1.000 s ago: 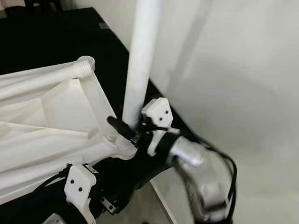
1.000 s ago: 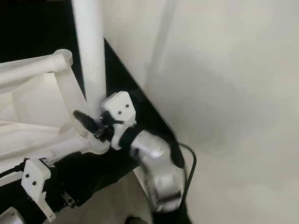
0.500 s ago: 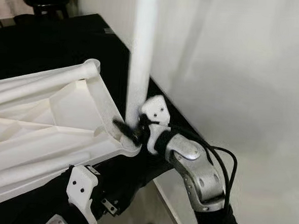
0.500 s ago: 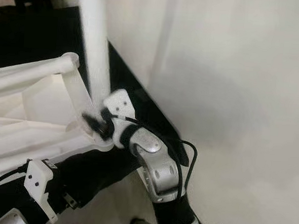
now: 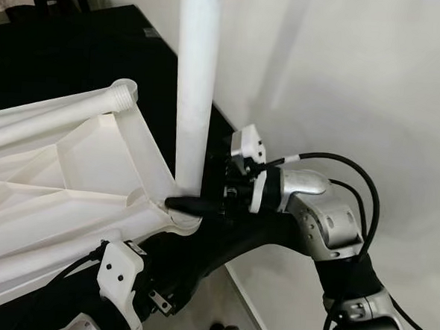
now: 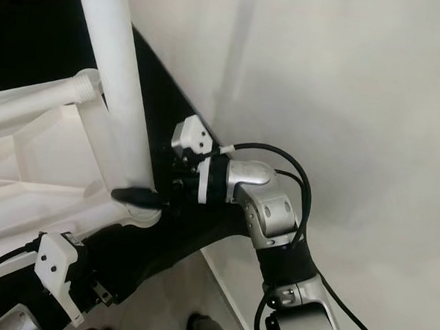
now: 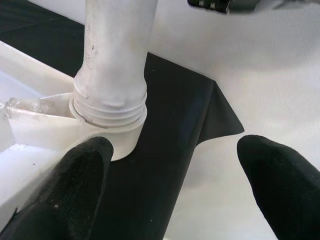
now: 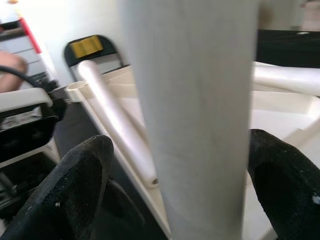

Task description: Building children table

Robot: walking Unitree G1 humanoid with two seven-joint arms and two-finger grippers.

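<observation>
The upright white plastic table leg (image 5: 195,89) runs out past the top edge of both eye views, its upper end unseen. The overturned white ribbed plastic tabletop (image 5: 62,178) is cut off at the left edge. The right pincer (image 5: 191,204) shows one black finger beside the leg's base; the other is hidden behind the leg. In the right wrist view the leg is close and blurred, hiding whatever lies beyond it.

Right hand (image 5: 191,204) reaches leftward, fingers spread; left hand (image 7: 175,185) spread too.
</observation>
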